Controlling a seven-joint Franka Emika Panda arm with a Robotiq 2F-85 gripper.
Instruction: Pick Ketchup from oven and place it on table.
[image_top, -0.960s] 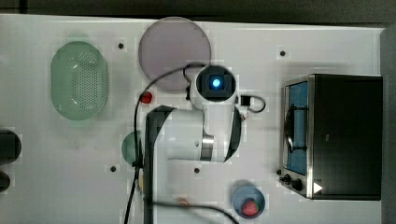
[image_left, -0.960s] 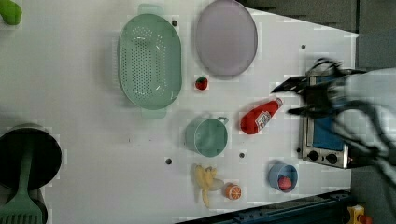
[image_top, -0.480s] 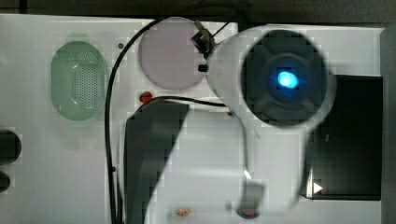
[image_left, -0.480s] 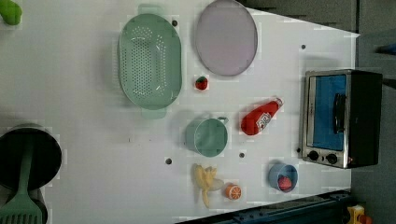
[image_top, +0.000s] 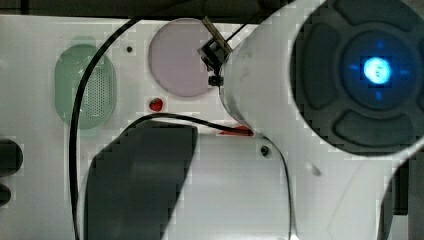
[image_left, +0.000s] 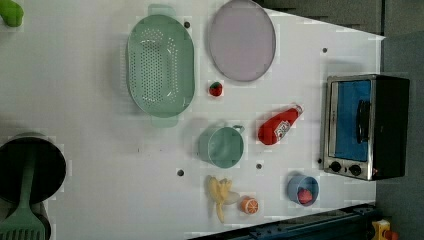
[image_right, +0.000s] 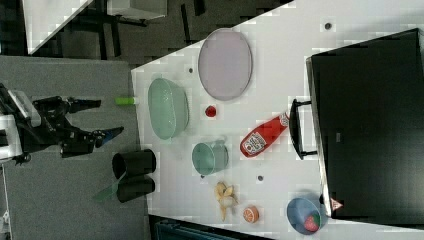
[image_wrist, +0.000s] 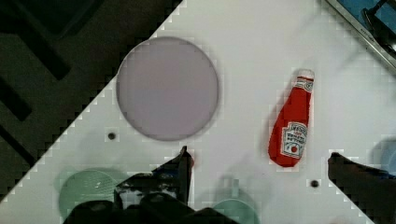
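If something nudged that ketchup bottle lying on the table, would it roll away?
Probably a little: the ketchup bottle lies on its side on the flat table. Its tapered shape would likely curve the roll. It looks like smooth plastic, so perhaps light and somewhat slippery.

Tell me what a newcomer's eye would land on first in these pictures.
The red ketchup bottle stands out first: it lies on its side on the white table, between the teal mug and the toaster oven, whose door is shut. In the top view, the arm's white body with a glowing blue light looms close, while the open gripper hangs above the table.
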